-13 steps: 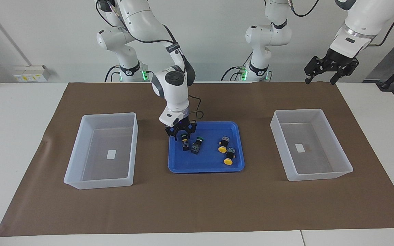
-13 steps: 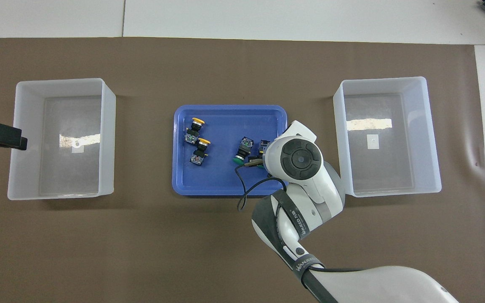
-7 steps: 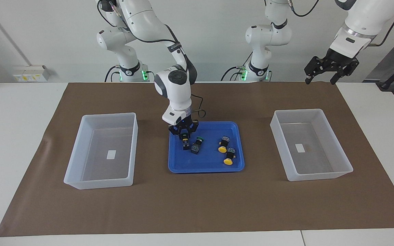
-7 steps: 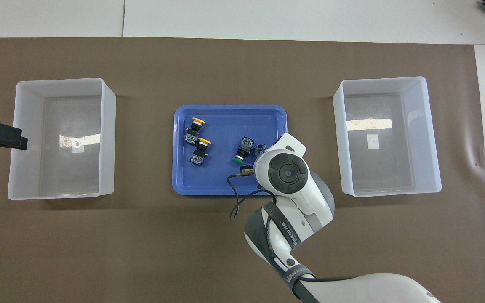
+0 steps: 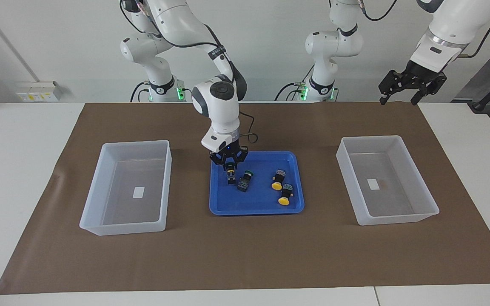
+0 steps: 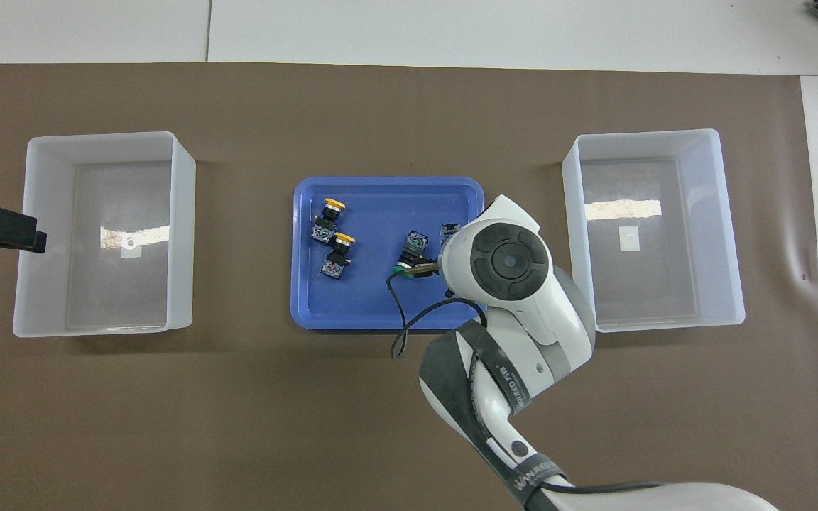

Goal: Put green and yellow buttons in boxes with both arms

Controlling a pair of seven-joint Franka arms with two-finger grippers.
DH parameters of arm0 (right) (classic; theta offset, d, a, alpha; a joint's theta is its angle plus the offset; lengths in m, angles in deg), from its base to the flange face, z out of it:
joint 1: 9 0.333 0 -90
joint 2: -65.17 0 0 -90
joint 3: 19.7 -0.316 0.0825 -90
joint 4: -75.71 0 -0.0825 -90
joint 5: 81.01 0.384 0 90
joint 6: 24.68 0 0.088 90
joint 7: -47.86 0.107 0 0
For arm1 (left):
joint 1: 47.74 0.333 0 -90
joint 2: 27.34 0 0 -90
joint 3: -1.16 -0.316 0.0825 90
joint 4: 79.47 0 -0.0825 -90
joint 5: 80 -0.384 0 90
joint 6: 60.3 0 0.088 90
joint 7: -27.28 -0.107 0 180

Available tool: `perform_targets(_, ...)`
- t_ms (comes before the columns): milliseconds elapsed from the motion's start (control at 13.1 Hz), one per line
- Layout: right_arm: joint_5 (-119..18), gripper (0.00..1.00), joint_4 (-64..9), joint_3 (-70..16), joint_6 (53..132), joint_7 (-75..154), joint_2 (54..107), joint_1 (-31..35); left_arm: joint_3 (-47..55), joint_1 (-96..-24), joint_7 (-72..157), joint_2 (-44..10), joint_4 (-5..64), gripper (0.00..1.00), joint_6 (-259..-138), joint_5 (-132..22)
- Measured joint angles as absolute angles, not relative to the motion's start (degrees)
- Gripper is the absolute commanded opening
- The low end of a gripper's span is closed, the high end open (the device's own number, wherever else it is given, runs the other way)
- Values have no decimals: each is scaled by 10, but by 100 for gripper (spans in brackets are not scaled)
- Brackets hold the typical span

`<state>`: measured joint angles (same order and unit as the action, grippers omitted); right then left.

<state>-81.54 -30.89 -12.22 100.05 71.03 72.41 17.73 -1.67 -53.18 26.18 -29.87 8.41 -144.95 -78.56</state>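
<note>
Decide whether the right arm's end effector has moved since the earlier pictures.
Yes. The right end effector has risen over the blue tray, lifting a green button it grips.

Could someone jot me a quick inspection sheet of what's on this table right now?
Surface: white table under a brown mat.
Job's things: blue tray holds one green button and two yellow buttons; two white bins, nothing seen inside but labels.
Clutter: nothing seen.
Grippers: right pincer shut on a second green button, over the tray; left pincer open, waiting high above the table.
Cables: black cable loops off the right arm.
Surroundings: wall socket box.
</note>
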Motion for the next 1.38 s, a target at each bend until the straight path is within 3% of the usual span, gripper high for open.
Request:
perform_targets(230,-814,0,-311,-121,1000,575,719,60,-6,-537,262,-301,98,100,-1488,-785)
perform_targets(459,-779,0,-330,-120,1003,447,731,-29,2,-588,263,-323,196,100,-1615,-785)
perform_targets(766,-714,3,-401,-122,1085,393,760,-58,6,-673,286,-312,301,100,-1749,-785)
perform_targets(919,-709,34,-423,-126,1117,393,772,-54,7,-724,338,-263,329,100,-1833,-785)
perform_targets(1072,-709,77,-426,-127,1120,393,777,-54,7,-759,369,-216,340,100,-1897,-785)
perform_targets(1149,-709,94,-426,-127,1120,394,777,-54,8,-773,380,-200,349,100,-1914,-785)
perform_targets(1225,-709,100,-425,-127,1120,394,777,-54,8,-786,393,-185,356,100,-1929,-785)
perform_targets(1378,-709,100,-418,-128,1119,394,774,-53,8,-810,420,-154,366,100,-1973,-785)
